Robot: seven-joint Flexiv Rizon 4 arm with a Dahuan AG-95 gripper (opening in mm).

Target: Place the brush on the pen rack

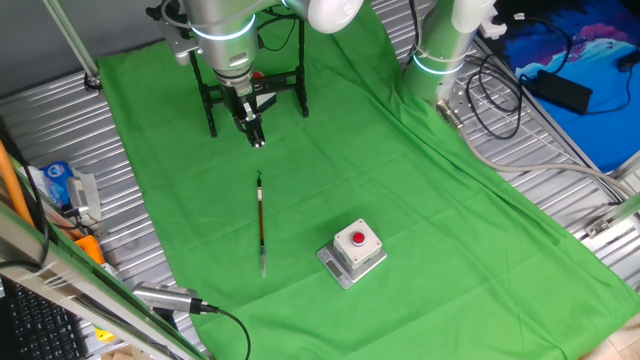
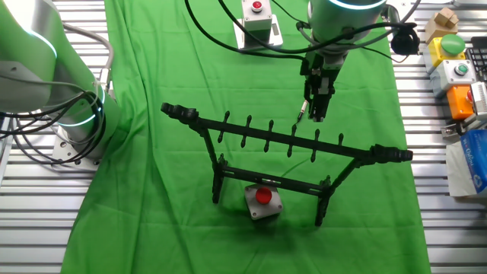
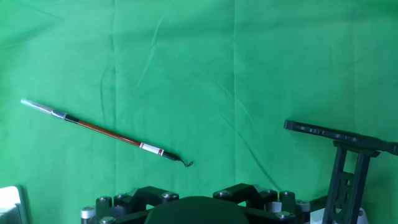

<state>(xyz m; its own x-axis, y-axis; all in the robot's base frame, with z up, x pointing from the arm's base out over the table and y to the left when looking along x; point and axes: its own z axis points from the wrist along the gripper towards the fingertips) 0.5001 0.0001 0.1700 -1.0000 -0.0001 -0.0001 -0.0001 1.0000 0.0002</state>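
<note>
The brush (image 1: 261, 222) lies flat on the green cloth, a thin reddish-brown shaft with a pale tip toward the near edge. In the hand view the brush (image 3: 106, 130) runs diagonally at the left. The pen rack (image 2: 281, 137), a black rod frame with a notched top bar, stands upright at the cloth's far end (image 1: 300, 92); one end of the pen rack (image 3: 339, 134) shows at the right of the hand view. My gripper (image 1: 256, 130) hangs above the cloth between rack and brush, its fingers wide apart and holding nothing. It sits just in front of the rack's bar (image 2: 316, 106).
A grey box with a red button (image 1: 355, 250) stands right of the brush. A second button box (image 2: 261, 199) sits under the rack. A silver cylinder with a black cable (image 1: 165, 297) lies at the cloth's near-left edge. A second robot base (image 1: 440, 50) stands at the back right.
</note>
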